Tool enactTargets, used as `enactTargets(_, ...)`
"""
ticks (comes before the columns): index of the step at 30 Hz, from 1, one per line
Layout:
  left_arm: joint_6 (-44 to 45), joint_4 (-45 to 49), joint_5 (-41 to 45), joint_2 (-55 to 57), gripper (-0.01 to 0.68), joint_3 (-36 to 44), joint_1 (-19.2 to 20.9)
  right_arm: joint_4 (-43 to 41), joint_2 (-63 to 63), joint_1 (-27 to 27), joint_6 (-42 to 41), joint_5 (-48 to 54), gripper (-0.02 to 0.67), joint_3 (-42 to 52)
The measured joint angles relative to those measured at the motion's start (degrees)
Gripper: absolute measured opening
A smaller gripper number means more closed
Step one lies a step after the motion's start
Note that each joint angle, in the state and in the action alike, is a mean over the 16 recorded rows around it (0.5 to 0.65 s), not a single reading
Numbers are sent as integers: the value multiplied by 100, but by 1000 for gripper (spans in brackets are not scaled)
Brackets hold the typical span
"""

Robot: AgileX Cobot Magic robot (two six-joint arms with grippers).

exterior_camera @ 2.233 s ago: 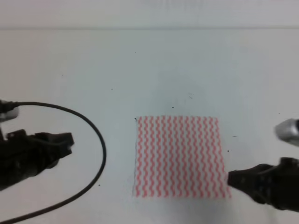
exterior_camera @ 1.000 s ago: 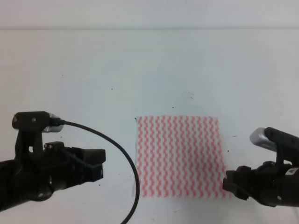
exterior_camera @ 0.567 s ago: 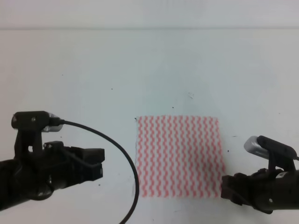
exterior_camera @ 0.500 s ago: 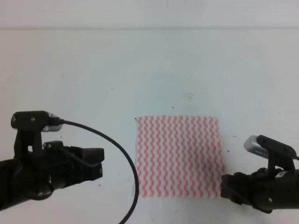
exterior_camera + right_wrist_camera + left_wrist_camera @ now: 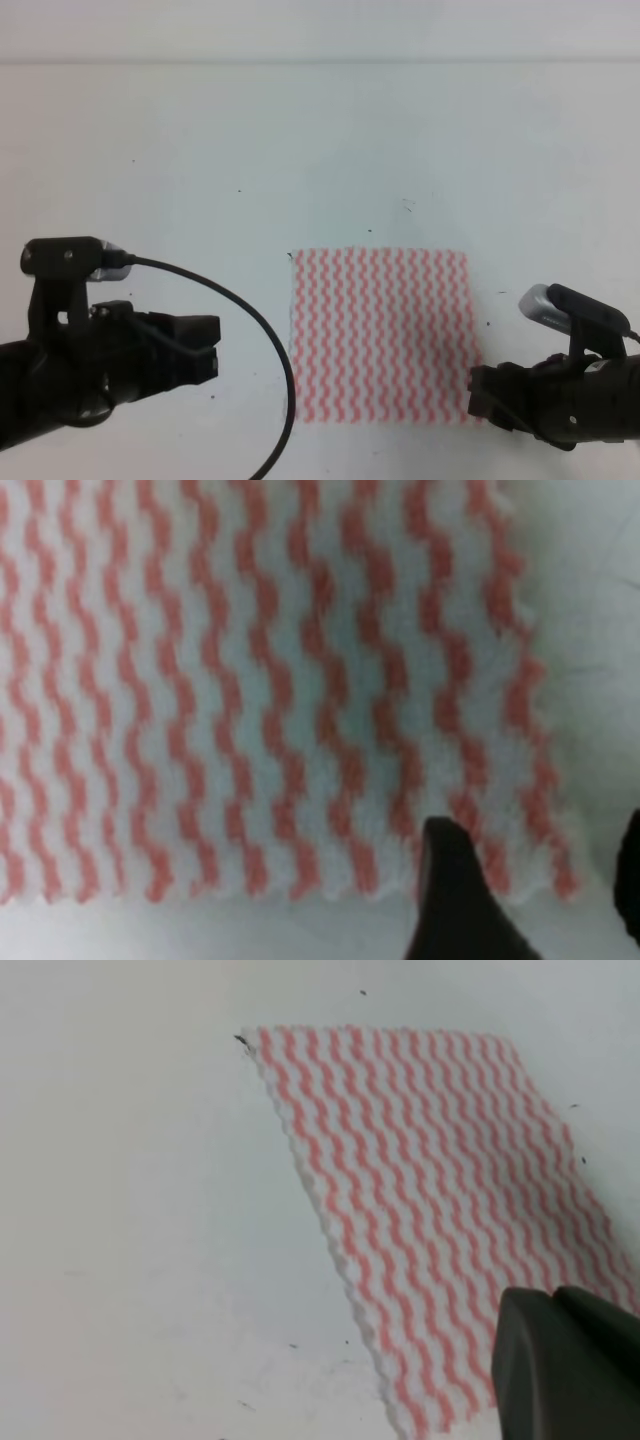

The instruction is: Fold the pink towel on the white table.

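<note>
Since the earliest view, both arms have come inward toward the pink towel (image 5: 382,336). Over the last half second the right end effector (image 5: 480,398) has crept a little closer to the towel's near right corner, while the left end effector (image 5: 205,347) has barely shifted. The towel has stayed flat and unfolded on the white table (image 5: 300,140).

From the high view, the right end effector's tip overlaps or touches the towel's near right corner; contact cannot be confirmed there. The right wrist view shows one dark finger (image 5: 462,900) over the towel's near edge, just inside that corner, and a second finger (image 5: 631,875) cut off at the frame's right edge, beyond the cloth. The two stand apart, with the corner between them. Whether they press on the cloth cannot be told.

Whether the left end effector's jaws are parted or closed cannot be told: the high view shows only a dark blocky tip, and the left wrist view shows only a dark mass (image 5: 565,1365) at the lower right corner.

To the right of the left end effector lies bare table, then the towel's left edge, well apart. A black cable (image 5: 255,330) loops through that gap. Beyond both end effectors, the table runs open past the towel's far edge, marked by a few dark specks (image 5: 239,190).
</note>
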Motion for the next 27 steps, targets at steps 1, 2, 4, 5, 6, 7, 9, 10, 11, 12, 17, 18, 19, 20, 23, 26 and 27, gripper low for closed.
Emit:
enactTargets(1, 0, 0, -5, 0, -4, 0, 0, 23, 3, 0, -22, 29, 332, 0)
enactTargets(2, 0, 1, -10, 4, -4, 0, 1, 56, 6, -2, -53, 54, 330, 0)
enactTargets(4, 0, 1, -15, 8, -3, 0, 1, 130, 10, -4, -124, 96, 327, -1)
enactTargets(5, 0, 2, -18, 12, -3, 0, 2, 173, 11, -6, -161, 99, 325, -7)
enactTargets(6, 0, 2, -20, 15, -3, 0, 2, 215, 12, -6, -201, 114, 323, -7)
enactTargets(7, 0, 3, -23, 15, -3, 0, 2, 261, 13, -7, -240, 115, 322, -13)
enactTargets(9, 0, 4, -21, 19, -3, 1, 3, 347, 16, -7, -319, 130, 319, -13)
enactTargets(10, 0, 4, -21, 19, -3, 1, 3, 393, 15, -8, -359, 125, 317, -19)
enactTargets(11, 0, 4, -17, 19, -3, 1, 3, 436, 16, -8, -399, 124, 316, -20)
enactTargets(12, 0, 4, -17, 19, -3, 1, 3, 479, 17, -8, -439, 120, 315, -23)
enactTargets(17, 0, 1, -22, 8, -3, 0, 1, 651, 55, -9, -627, 101, 310, -68)
enactTargets(18, 0, 1, -22, 8, -3, 0, 1, 660, 73, -8, -644, 99, 310, -87)
enactTargets(19, 0, 1, -20, 7, -3, 0, 1, 667, 93, -7, -662, 112, 310, -102)
enactTargets(20, 0, 2, -19, 6, -3, 0, 1, 667, 112, -8, -670, 110, 310, -124)
enactTargets(23, 0, 2, -20, 1, -3, 0, 1, 644, 183, -7, -696, 131, 311, -181)
enactTargets(26, 1, 0, -10, -7, -4, 0, -1, 593, 253, -7, -717, 145, 312, -247)
enactTargets(27, 1, -1, -4, -11, -4, 0, -1, 576, 277, -7, -724, 150, 312, -271)
